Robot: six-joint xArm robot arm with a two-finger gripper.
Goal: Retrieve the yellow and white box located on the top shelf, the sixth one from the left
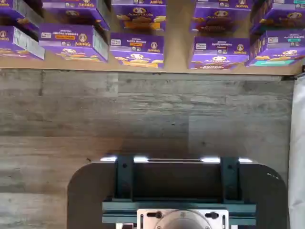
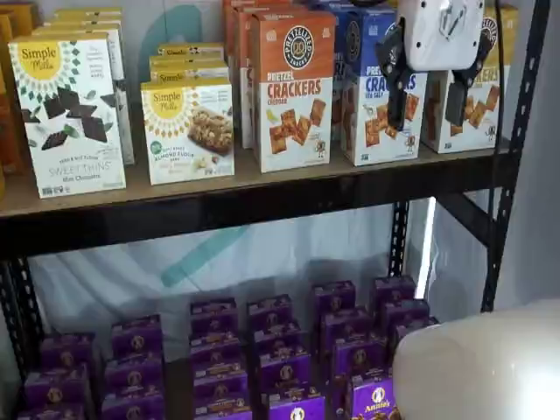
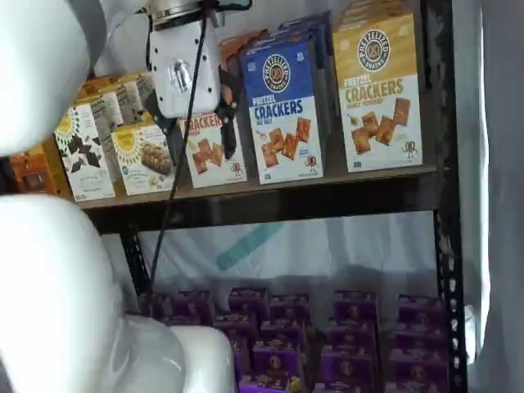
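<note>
The yellow and white box point(image 3: 381, 90) stands upright at the right end of the top shelf point(image 3: 270, 195), to the right of a blue-and-white crackers box point(image 3: 282, 110). In a shelf view the box point(image 2: 481, 109) is partly hidden behind my gripper. My gripper point(image 2: 426, 96) hangs in front of the shelf at box height, its two black fingers apart with a plain gap and nothing between them. It also shows in a shelf view point(image 3: 196, 131), well in front of the boxes and touching none. The wrist view shows neither the box nor the fingers.
An orange-and-white crackers box point(image 2: 293, 87) and white Simple Mills boxes point(image 2: 68, 114) stand further left on the top shelf point(image 2: 262, 188). Purple Annie's boxes point(image 1: 137, 50) fill the bottom shelf. Black uprights point(image 3: 442, 164) frame the right side. A dark mount with teal brackets point(image 1: 178, 191) shows over the wood floor.
</note>
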